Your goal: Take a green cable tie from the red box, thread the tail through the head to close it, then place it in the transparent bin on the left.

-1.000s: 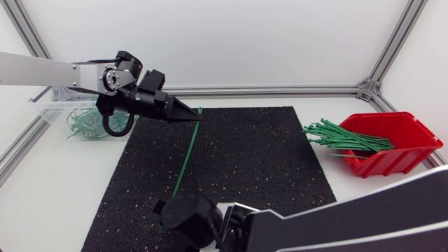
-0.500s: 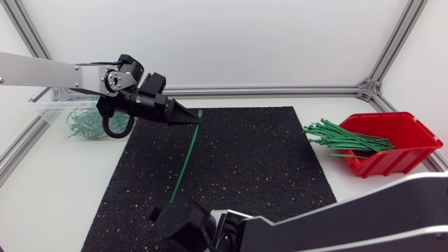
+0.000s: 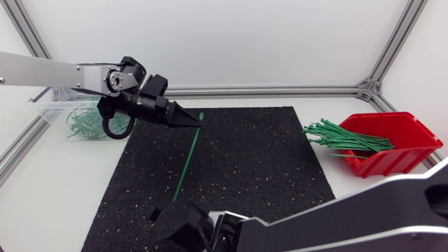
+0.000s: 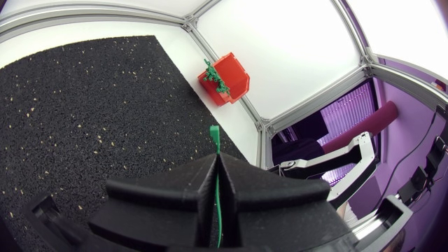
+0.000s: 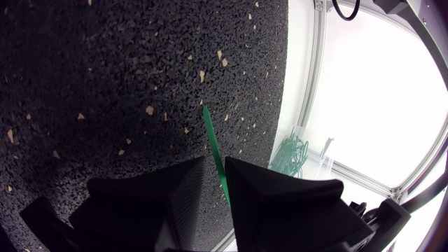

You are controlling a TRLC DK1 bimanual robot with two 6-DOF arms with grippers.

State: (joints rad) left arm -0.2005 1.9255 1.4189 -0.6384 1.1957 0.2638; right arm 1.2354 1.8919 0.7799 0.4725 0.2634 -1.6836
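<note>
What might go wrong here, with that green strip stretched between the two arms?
1. The left fingers pinch the cable tie near one end, leaving only a short tip; it may slip while bending.
2. The ends sit far apart; aligning them at the right gripper could miss, and the springy tie may flick onto the mat.

A black gripper (image 4: 215, 164) fills the near edge, its two wedge-shaped fingers pressed together on a thin green tie (image 4: 215, 136) that runs up the seam between them, its tip poking out just past the fingertips. Ahead of the gripper lies a black speckled mat (image 4: 91, 105) on a white table (image 4: 178, 35). Well beyond the mat, near the table's far corner, sits a red box (image 4: 236, 75) with a bunch of green ties (image 4: 213, 75) sticking out of it
</note>
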